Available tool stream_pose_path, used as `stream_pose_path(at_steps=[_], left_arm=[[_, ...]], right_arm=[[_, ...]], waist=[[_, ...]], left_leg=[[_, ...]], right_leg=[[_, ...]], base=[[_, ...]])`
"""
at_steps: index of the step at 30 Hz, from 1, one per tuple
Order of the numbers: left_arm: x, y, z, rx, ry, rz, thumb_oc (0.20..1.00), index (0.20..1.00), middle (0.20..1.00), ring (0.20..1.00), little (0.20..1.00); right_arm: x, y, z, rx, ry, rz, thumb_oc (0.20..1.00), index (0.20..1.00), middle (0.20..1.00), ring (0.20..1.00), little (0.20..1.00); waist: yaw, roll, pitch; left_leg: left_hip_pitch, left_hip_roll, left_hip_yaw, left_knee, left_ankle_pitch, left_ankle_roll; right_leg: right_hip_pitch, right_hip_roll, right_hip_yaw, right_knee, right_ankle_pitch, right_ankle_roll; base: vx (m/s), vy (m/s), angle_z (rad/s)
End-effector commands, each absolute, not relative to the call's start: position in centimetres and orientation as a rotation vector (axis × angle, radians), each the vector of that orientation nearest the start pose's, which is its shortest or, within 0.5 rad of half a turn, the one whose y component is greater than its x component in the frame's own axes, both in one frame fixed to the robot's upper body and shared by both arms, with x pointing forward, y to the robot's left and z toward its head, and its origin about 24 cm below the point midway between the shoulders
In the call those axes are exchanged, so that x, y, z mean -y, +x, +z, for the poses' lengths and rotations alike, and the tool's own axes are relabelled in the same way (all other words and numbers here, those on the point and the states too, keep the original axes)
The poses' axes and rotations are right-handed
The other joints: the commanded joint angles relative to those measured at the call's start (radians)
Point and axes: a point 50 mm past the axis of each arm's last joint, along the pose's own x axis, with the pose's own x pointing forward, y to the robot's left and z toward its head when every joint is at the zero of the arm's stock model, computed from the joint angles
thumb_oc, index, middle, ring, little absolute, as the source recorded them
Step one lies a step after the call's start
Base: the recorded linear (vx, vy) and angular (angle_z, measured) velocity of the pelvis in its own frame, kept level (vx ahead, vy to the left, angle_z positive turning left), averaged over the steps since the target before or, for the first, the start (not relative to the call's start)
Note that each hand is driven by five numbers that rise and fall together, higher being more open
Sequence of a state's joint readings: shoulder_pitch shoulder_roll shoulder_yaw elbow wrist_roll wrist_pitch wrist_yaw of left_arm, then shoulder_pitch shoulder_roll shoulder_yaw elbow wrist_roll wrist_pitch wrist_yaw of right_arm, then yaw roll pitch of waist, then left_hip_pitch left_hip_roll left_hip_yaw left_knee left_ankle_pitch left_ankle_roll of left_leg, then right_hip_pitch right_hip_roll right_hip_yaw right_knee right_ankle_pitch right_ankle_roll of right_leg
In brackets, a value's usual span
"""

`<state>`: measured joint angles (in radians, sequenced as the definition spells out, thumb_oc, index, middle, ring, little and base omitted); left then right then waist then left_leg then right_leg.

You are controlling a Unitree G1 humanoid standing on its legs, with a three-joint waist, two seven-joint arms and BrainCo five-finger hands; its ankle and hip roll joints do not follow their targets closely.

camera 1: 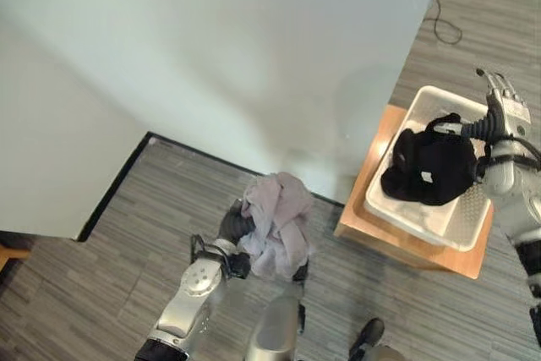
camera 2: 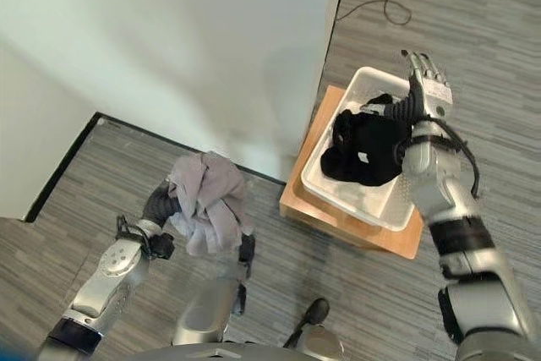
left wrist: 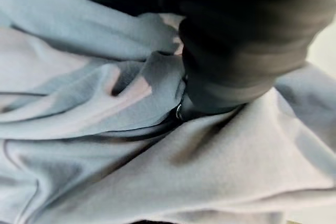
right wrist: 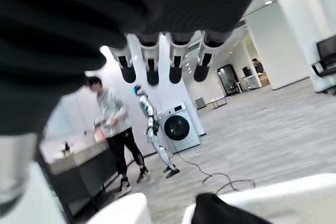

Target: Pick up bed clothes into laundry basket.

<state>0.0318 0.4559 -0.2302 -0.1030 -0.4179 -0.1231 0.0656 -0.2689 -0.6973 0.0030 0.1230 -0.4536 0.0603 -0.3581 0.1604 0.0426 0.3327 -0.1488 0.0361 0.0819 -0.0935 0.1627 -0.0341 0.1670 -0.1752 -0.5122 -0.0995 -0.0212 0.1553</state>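
white basket [camera 1: 439, 226] holds black clothes [camera 1: 427, 166]; right hand [camera 1: 505, 107] fingers straight; left hand [camera 1: 232, 224] fingers hidden under grey garment [camera 1: 277, 221].

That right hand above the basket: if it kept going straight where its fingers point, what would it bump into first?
Probably nothing near. The right hand is open above the white basket, fingers pointing past its far rim. The wrist view shows open floor ahead; depth is unclear.

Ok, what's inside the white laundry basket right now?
The white laundry basket holds one bunched black garment towards its far end; the near end shows bare white plastic. Anything beneath the garment is covered. The right hand hovers above with straight fingers, empty.
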Motion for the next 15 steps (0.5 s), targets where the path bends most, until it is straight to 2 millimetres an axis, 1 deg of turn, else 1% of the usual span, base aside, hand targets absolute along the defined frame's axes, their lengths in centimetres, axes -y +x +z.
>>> stream_pose_path(at_steps=[1,2,3,4,5,6,7,8,9,11,12,13,14,15], left_arm=[[-16.3,24.6,9.9,0.299,-0.024,-0.194,0.200,0.200,0.200,0.200,0.200],[-15.9,24.7,11.1,0.357,-0.014,-0.210,0.200,0.200,0.200,0.200,0.200],[-15.7,24.8,11.6,0.380,-0.003,-0.220,0.200,0.200,0.200,0.200,0.200],[-15.4,24.8,12.2,0.411,0.009,-0.228,0.200,0.200,0.200,0.200,0.200],[-15.0,24.9,12.8,0.437,0.021,-0.240,0.200,0.200,0.200,0.200,0.200],[-14.2,25.0,13.9,0.489,0.044,-0.273,0.200,0.200,0.200,0.200,0.200],[-14.2,25.0,13.9,0.489,0.045,-0.272,0.200,0.200,0.200,0.200,0.200],[-13.7,25.0,14.5,0.517,0.060,-0.295,0.200,0.200,0.200,0.200,0.200],[-13.3,25.0,14.9,0.539,0.071,-0.313,0.200,0.200,0.200,0.200,0.200],[-12.3,25.2,15.8,0.583,0.092,-0.356,0.200,0.200,0.200,0.200,0.200],[-11.8,25.3,16.3,0.609,0.105,-0.373,0.200,0.200,0.200,0.200,0.200],[-11.4,25.4,17.1,0.646,0.115,-0.388,0.200,0.200,0.200,0.200,0.200],[-11.3,25.4,17.7,0.674,0.121,-0.388,0.200,0.200,0.200,0.200,0.200],[-11.0,25.4,18.5,0.714,0.126,-0.390,0.200,0.200,0.200,0.200,0.200]], right_arm=[[29.8,28.9,12.9,0.174,-1.205,-0.386,1.000,1.000,1.000,1.000,1.000],[30.7,27.9,8.8,0.003,-1.198,-0.345,1.000,1.000,1.000,1.000,1.000],[31.0,27.4,7.2,-0.067,-1.190,-0.332,1.000,1.000,1.000,1.000,1.000],[31.5,26.6,5.1,-0.158,-1.184,-0.314,1.000,1.000,1.000,1.000,1.000],[31.7,26.0,3.4,-0.231,-1.181,-0.294,1.000,1.000,1.000,1.000,1.000],[32.2,24.2,0.0,-0.389,-1.172,-0.261,1.000,1.000,1.000,1.000,1.000],[32.2,24.2,0.0,-0.388,-1.171,-0.262,1.000,1.000,1.000,1.000,1.000],[32.5,23.2,-1.6,-0.469,-1.169,-0.245,1.000,1.000,1.000,1.000,1.000],[32.7,22.2,-3.0,-0.541,-1.165,-0.231,1.000,1.000,1.000,1.000,1.000],[32.7,19.8,-5.9,-0.695,-1.150,-0.174,1.000,1.000,1.000,1.000,1.000],[32.4,18.5,-7.2,-0.766,-1.119,-0.146,1.000,1.000,1.000,1.000,1.000],[31.8,17.5,-8.4,-0.818,-1.082,-0.110,1.000,1.000,1.000,1.000,1.000],[31.4,16.7,-9.2,-0.855,-1.058,-0.081,1.000,1.000,1.000,1.000,1.000],[30.3,15.2,-10.5,-0.905,-1.028,-0.018,1.000,1.000,1.000,1.000,1.000]], waist=[[-0.036,-0.002,-0.100],[-0.049,-0.003,-0.106],[-0.058,-0.003,-0.110],[-0.064,-0.003,-0.108],[-0.068,-0.001,-0.111],[-0.085,0.003,-0.114],[-0.083,0.003,-0.113],[-0.090,0.006,-0.112],[-0.097,0.008,-0.115],[-0.114,0.013,-0.118],[-0.124,0.017,-0.114],[-0.137,0.021,-0.115],[-0.143,0.023,-0.115],[-0.156,0.023,-0.116]], left_leg=[[0.111,0.112,0.082,0.006,-0.193,-0.100],[0.127,0.112,0.097,0.006,-0.198,-0.092],[0.135,0.113,0.103,0.006,-0.201,-0.088],[0.154,0.116,0.116,0.006,-0.211,-0.087],[0.159,0.118,0.127,0.006,-0.208,-0.083],[0.176,0.121,0.140,0.006,-0.212,-0.082],[0.177,0.121,0.142,0.006,-0.213,-0.082],[0.189,0.124,0.148,0.006,-0.218,-0.083],[0.188,0.125,0.153,0.006,-0.213,-0.081],[0.201,0.127,0.162,0.006,-0.215,-0.081],[0.215,0.129,0.170,0.006,-0.223,-0.082],[0.215,0.129,0.176,0.006,-0.219,-0.080],[0.221,0.130,0.182,0.006,-0.220,-0.080],[0.227,0.131,0.192,0.006,-0.221,-0.079]], right_leg=[[-0.043,-0.052,0.007,0.012,-0.037,0.008],[-0.037,-0.054,0.015,0.012,-0.035,0.009],[-0.037,-0.056,0.022,0.012,-0.034,0.010],[-0.030,-0.056,0.034,0.012,-0.038,0.013],[-0.033,-0.058,0.044,0.012,-0.033,0.013],[-0.030,-0.057,0.058,0.012,-0.033,0.014],[-0.031,-0.057,0.061,0.012,-0.033,0.014],[-0.024,-0.056,0.065,0.012,-0.038,0.015],[-0.028,-0.057,0.069,0.012,-0.032,0.015],[-0.026,-0.056,0.078,0.012,-0.033,0.015],[-0.018,-0.055,0.086,0.012,-0.039,0.018],[-0.024,-0.055,0.091,0.012,-0.033,0.019],[-0.026,-0.057,0.094,0.012,-0.031,0.020],[-0.028,-0.058,0.099,0.012,-0.027,0.022]], base=[[-0.02,-0.028,-0.30],[-0.03,-0.014,-0.36],[0.00,-0.026,-0.37],[-0.01,-0.009,-0.39],[-0.01,-0.012,-0.43],[-0.02,-0.006,-0.51],[0.00,-0.017,-0.47],[-0.03,-0.013,-0.48],[-0.04,-0.015,-0.41],[-0.02,-0.004,-0.21],[-0.02,0.009,-0.07],[-0.03,0.019,-0.13],[-0.03,0.015,-0.20],[-0.01,0.009,-0.29]])
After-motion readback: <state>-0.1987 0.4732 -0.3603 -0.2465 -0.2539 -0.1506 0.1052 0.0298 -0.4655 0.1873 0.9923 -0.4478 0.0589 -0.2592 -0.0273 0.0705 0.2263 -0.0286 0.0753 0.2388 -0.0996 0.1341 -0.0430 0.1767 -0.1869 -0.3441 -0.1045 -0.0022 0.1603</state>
